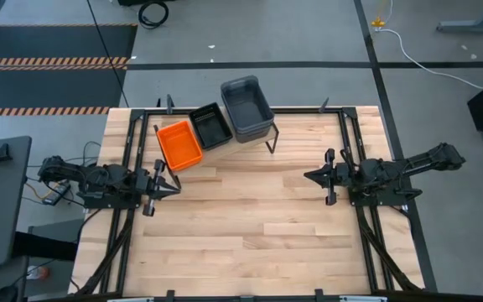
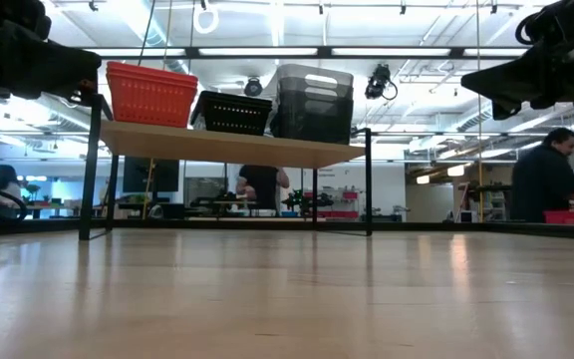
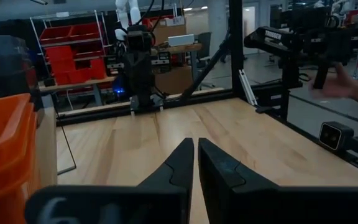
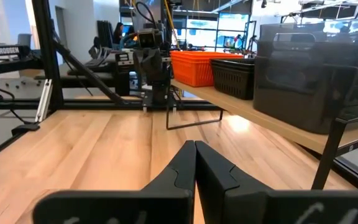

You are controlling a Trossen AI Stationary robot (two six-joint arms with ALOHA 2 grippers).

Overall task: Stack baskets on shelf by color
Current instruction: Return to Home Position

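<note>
On the shelf (image 2: 227, 146) at the table's far side stand three lots of baskets in a row: orange baskets (image 1: 179, 144) on the left, black mesh baskets (image 1: 210, 126) in the middle, and grey baskets (image 1: 246, 107) on the right. They rest with their bottoms on the board. The grey baskets (image 2: 313, 103) show nested rims. My left gripper (image 1: 174, 186) hovers level at the table's left, in front of the shelf, fingers together but for a thin slit, holding nothing. My right gripper (image 1: 309, 176) hovers level at the right, shut and empty, pointing at the left one.
The shelf's thin black legs (image 1: 271, 143) stand on the wooden tabletop (image 1: 250, 226), which lies bare between the two grippers and toward the near edge. Black frame rails (image 1: 124, 168) run along both sides. People (image 2: 541, 179) are in the room behind, and a hand (image 3: 347, 87) shows beyond the table.
</note>
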